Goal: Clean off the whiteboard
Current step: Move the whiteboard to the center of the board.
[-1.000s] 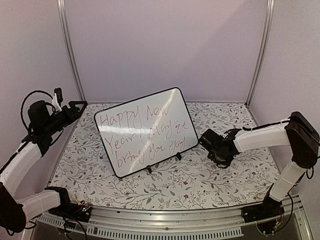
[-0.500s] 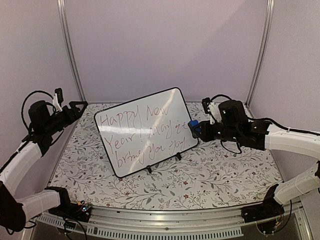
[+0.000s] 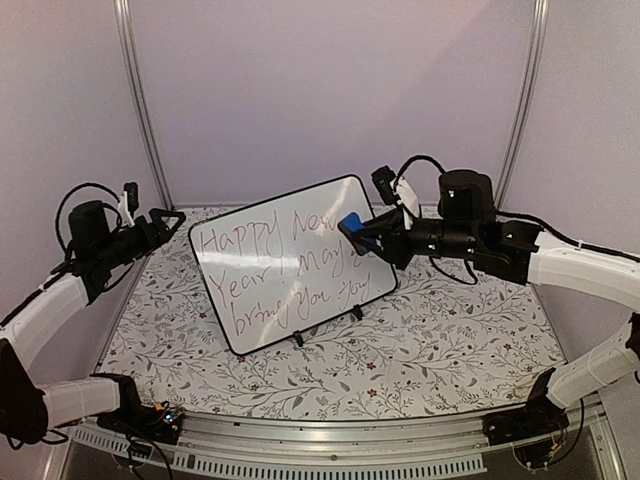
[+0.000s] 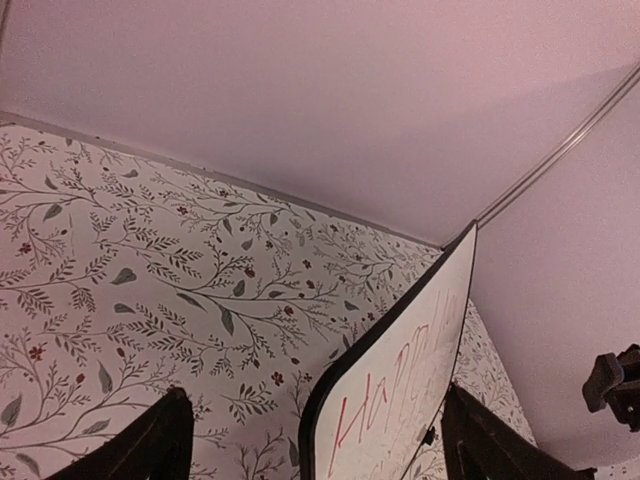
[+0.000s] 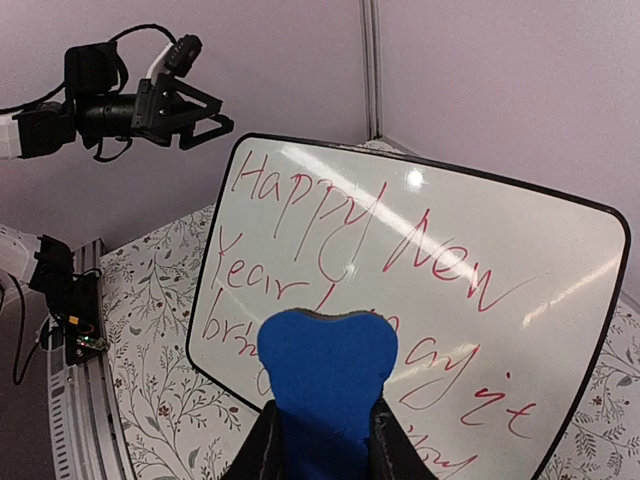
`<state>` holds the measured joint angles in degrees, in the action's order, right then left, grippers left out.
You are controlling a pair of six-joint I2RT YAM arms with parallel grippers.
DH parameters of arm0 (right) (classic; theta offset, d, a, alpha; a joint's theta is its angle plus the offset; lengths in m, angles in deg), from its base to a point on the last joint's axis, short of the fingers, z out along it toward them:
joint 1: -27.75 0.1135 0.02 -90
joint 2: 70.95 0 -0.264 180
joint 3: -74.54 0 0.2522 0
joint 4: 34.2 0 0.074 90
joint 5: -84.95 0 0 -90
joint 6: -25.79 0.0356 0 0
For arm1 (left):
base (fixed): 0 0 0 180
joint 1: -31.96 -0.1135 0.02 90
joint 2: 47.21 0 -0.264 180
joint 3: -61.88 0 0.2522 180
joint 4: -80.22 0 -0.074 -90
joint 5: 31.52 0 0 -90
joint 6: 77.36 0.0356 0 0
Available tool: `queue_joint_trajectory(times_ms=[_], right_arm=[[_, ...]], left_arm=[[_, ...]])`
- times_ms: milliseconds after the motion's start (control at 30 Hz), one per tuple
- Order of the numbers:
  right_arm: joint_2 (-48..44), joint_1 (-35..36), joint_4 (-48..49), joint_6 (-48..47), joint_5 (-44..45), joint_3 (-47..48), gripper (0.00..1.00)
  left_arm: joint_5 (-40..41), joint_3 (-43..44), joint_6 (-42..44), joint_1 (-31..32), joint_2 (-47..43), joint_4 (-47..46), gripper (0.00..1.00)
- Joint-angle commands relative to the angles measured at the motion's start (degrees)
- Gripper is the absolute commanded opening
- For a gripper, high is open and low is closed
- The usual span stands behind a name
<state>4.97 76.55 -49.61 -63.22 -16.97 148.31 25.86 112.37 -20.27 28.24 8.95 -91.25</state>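
While right pincer [image 3: 362, 232] grips a blue eraser [image 3: 352, 222] before the lettered whiteboard [image 3: 290, 262], left pincer [image 3: 176, 221] hangs open near its corner.

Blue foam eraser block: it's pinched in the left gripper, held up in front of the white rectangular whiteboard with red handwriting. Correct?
Wrong arm. The blue foam eraser block is pinched in the right gripper, as the right wrist view shows; the left gripper stands open, holding nothing. The rest holds: it is held up in front of the white rectangular whiteboard with red handwriting.
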Motion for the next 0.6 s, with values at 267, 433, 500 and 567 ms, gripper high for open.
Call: queue_joint_trajectory(times_ms=[267,433,500,567], right_arm=[[7.2,1.7,1.2,-4.5,-5.5,6.8,0.19],[6.6,1.9,2.7,-4.5,-4.9,5.0,0.19],[5.9,1.9,3.1,-4.5,-4.7,4.4,0.19],[5.4,1.9,3.1,-4.5,-4.4,3.9,0.19]], left_arm=[[-5.7,4.0,5.2,2.3,7.1,3.6,0.81],[-5.3,3.9,3.3,3.5,6.7,3.2,0.63],[-4.0,3.6,2.8,5.6,6.0,3.4,0.57],[-2.6,3.1,2.2,6.3,4.9,3.9,0.45]])
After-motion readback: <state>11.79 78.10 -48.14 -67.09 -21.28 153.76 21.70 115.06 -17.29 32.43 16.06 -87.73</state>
